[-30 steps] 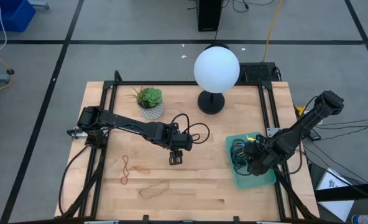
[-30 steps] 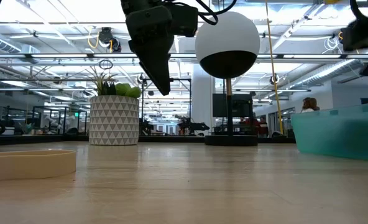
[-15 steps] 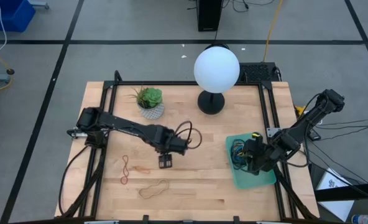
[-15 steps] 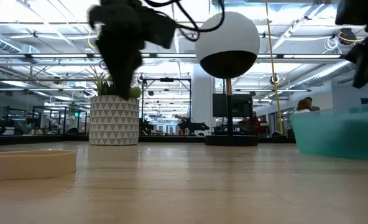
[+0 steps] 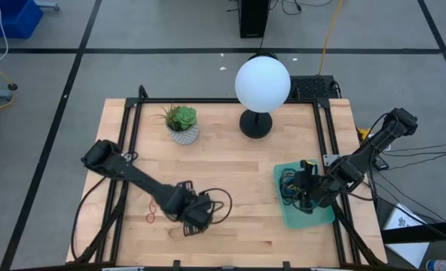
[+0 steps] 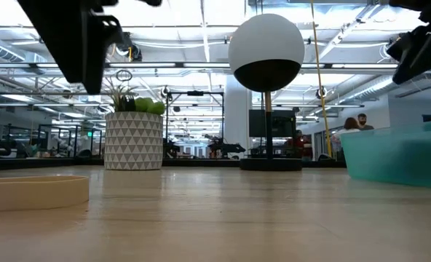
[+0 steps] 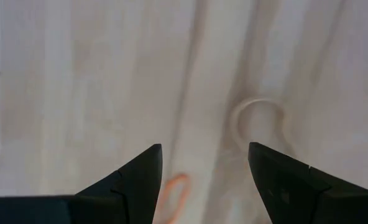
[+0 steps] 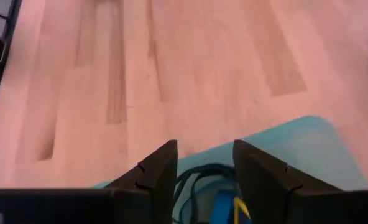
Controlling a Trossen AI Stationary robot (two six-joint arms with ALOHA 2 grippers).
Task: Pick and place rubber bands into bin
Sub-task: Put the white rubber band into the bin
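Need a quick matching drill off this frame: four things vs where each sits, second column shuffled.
Things:
1. left gripper
2. right gripper
3. plant pot
4. red band

Places:
A. over the teal bin, fingers open
B. far side of the table, beside the lamp base
C. flat on the wood, just left of the left arm
D. near front edge, over the tan band, fingers open

Pairs: 1-D, 2-A, 3-B, 4-C
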